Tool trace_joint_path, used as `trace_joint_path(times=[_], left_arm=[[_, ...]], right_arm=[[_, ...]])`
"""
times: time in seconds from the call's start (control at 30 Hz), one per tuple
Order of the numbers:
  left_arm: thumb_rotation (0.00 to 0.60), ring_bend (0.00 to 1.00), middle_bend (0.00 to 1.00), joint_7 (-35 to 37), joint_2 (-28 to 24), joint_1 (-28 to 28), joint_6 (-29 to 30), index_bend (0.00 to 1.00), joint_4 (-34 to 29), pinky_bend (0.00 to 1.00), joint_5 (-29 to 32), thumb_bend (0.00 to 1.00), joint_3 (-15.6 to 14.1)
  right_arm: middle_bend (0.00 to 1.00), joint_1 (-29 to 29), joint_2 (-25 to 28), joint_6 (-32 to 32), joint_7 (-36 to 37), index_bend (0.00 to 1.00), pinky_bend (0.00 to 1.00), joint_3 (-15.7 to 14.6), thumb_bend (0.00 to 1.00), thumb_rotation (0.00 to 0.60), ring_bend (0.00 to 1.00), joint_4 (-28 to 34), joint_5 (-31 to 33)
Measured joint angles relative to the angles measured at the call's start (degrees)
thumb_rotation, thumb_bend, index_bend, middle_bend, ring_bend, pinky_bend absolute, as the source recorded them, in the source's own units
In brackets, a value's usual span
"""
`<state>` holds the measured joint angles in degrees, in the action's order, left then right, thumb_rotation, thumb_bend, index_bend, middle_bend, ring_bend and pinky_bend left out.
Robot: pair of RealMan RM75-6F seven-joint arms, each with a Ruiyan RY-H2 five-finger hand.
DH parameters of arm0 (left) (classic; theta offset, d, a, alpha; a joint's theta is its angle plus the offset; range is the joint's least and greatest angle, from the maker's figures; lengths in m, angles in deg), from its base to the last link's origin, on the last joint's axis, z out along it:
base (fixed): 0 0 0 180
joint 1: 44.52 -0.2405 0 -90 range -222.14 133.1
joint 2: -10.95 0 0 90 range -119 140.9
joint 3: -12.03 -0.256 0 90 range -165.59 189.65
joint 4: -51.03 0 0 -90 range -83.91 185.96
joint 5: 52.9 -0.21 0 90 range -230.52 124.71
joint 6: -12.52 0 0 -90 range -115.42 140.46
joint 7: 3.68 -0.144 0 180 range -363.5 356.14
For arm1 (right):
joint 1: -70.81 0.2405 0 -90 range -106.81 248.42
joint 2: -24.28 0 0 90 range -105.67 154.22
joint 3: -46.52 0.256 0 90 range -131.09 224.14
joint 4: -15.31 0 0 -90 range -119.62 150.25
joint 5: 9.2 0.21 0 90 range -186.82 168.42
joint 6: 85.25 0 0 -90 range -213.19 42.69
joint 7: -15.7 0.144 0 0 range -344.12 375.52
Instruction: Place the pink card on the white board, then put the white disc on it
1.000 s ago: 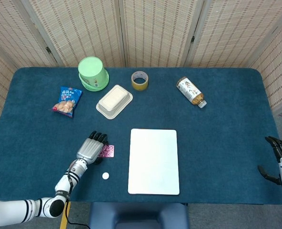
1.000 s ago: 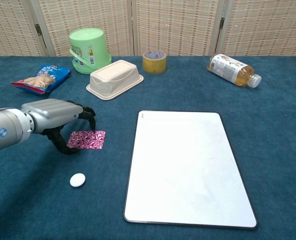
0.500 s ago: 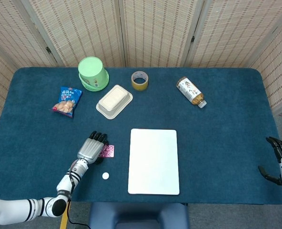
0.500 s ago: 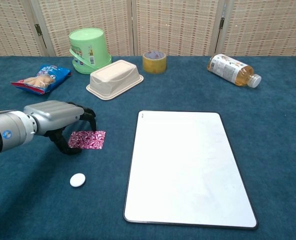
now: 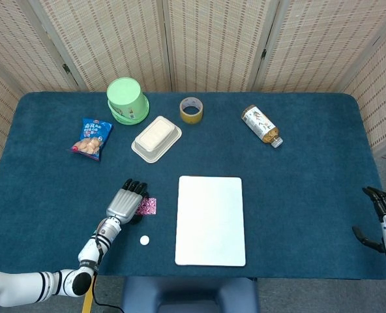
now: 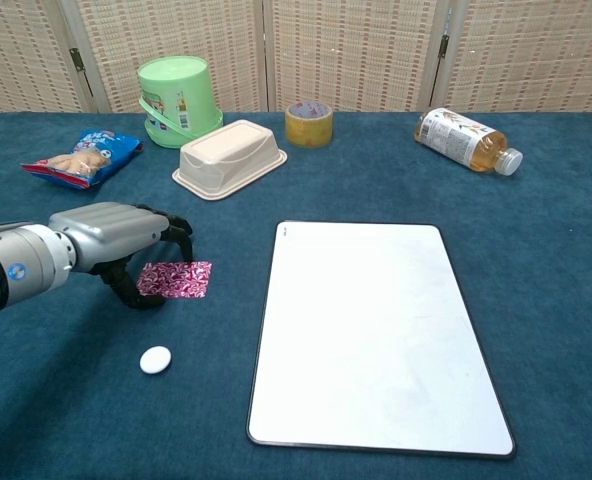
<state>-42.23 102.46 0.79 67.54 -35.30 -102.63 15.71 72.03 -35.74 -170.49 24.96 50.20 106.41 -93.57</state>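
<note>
The pink card [image 5: 147, 206] [image 6: 177, 279] lies flat on the blue cloth, left of the white board [image 5: 210, 220] [image 6: 376, 330]. My left hand [image 5: 124, 203] [image 6: 112, 236] hovers at the card's left edge, fingers arched over it and thumb down beside it, with nothing gripped. The small white disc [image 5: 144, 240] [image 6: 156, 360] rests on the cloth just in front of the hand and card. Nothing lies on the board. My right hand [image 5: 385, 222] hangs off the table's far right edge, fingers apart and holding nothing; the chest view does not show it.
Along the back stand a green bucket [image 5: 128, 100] [image 6: 179, 100], a tape roll [image 5: 191, 109] [image 6: 309, 123] and a lying bottle [image 5: 261, 125] [image 6: 466, 138]. A snack bag [image 5: 92, 138] [image 6: 76, 158] and a beige container [image 5: 157, 138] [image 6: 229, 158] sit behind the left hand.
My left hand has stayed at the card's edge. The card, disc and right hand have not moved.
</note>
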Motion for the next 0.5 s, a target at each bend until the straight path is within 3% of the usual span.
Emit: trace_joint_path(times=[0.5], left_arm=[[0.6,0.11,0.11,4.91,-1.9,-0.36,1.73,0.37,-5.61,0.0,-10.25,0.36,0.07]], right_arm=[[0.16,0.18,0.42,0.25,-0.48,0.12,0.11,0.1,0.29,0.6,0.12,0.68,0.05]])
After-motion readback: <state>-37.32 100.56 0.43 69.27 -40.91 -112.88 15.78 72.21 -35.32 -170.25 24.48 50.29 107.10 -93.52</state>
